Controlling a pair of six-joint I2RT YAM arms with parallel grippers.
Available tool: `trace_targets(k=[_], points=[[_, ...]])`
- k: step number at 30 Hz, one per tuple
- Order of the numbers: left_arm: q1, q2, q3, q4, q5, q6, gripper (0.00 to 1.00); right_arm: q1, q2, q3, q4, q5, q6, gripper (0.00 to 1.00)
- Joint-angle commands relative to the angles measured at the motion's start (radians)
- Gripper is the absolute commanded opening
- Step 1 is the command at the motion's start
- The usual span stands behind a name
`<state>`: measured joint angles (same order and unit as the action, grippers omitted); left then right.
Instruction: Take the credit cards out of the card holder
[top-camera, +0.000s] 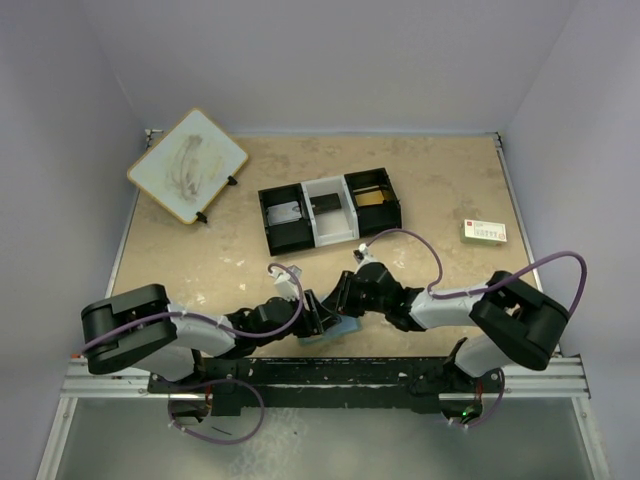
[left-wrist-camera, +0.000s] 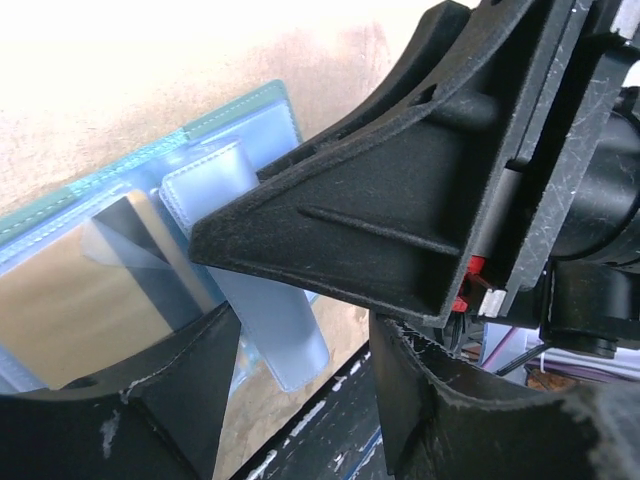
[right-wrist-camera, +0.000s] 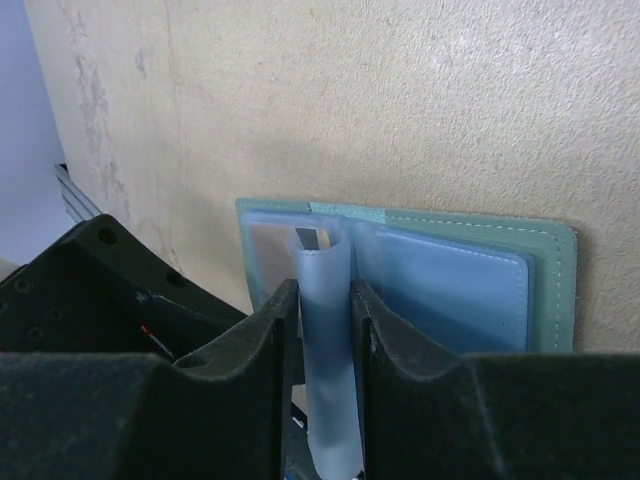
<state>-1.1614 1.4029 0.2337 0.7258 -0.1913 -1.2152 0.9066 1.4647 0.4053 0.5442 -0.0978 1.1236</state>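
Near edge first: my right claw (right-wrist-camera: 325, 300) pinches a pale-blue pocket panel (right-wrist-camera: 322, 258), standing it up off the card holder (right-wrist-camera: 548, 262), which lies open, grey-green rimmed, on the tabletop (right-wrist-camera: 400, 100). My left claw (left-wrist-camera: 305, 325) is spread beside it, with the orange-gold card (left-wrist-camera: 70, 310) still sleeved.

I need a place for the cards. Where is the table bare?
Bare table lies between the tray and the white box, and left of the tray, in front of the board. Crowded at the near edge, where the left claw and the right claw meet over the card holder.
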Motion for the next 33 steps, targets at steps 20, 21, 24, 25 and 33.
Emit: trace_targets(k=[20,21,24,25,33], points=[[-0.009,0.102,0.186,0.054,0.032,0.092,0.48,-0.018,-0.329,0.094,-0.502,0.294,-0.064,0.64],[-0.009,0.126,0.204,0.063,0.046,0.097,0.48,-0.019,-0.34,0.089,-0.502,0.293,-0.064,0.64],[-0.01,0.186,0.248,0.092,0.069,0.092,0.48,-0.021,-0.37,0.091,-0.551,0.325,-0.05,0.64],[-0.011,0.197,0.247,0.117,0.072,0.086,0.48,-0.021,-0.382,0.095,-0.579,0.345,-0.047,0.64],[-0.024,0.266,0.317,0.033,0.118,0.113,0.49,-0.035,-0.5,0.118,-0.657,0.399,-0.107,0.64]])
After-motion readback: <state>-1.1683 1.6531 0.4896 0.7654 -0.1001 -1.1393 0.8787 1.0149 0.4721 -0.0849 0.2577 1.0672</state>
